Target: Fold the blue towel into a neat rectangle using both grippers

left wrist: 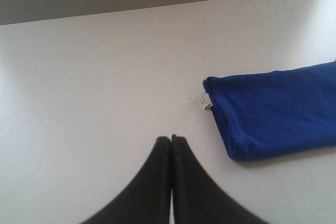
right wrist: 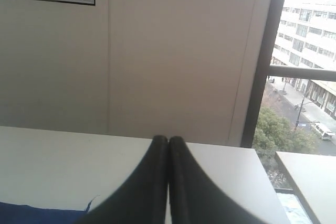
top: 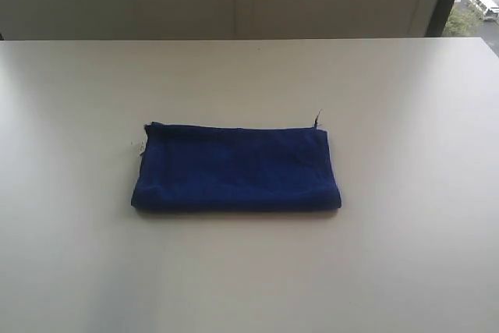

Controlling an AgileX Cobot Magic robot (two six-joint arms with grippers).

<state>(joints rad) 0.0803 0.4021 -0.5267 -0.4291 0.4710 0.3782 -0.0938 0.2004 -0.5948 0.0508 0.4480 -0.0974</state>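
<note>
1. Table (top: 78, 271): pale and wide. In the exterior view it carries the towel, and neither arm shows there.
2. Towel (top: 238, 168): lies flat near the table's middle, already doubled into a rectangle. A rounded fold runs along the near long edge and the layered edges lie along the far one. Its long axis runs left to right in the exterior view, so one short end faces each arm.
3. Left gripper (left wrist: 171, 139): fingers pressed together, gripping nothing, over bare table. The towel's left short end lies ahead and off to one side of it, near but apart. I judge any further fold would need the jaws to part first and then reach that end.
4. Right gripper (right wrist: 168, 140): also clenched and empty. Its camera looks mostly at the wall (right wrist: 157, 51) and window (right wrist: 304, 77). Only a sliver of towel shows in the lower left corner, left of the fingers, so I cannot tell how far it stands from the right end, nor which arm is nearer.
5. Tag (left wrist: 205, 100): small and white, at the left end near its far corner. The print is unreadable.
6. Thread (top: 317, 118): a dark loose strand at the far right corner, thin and hard to make out.
</note>
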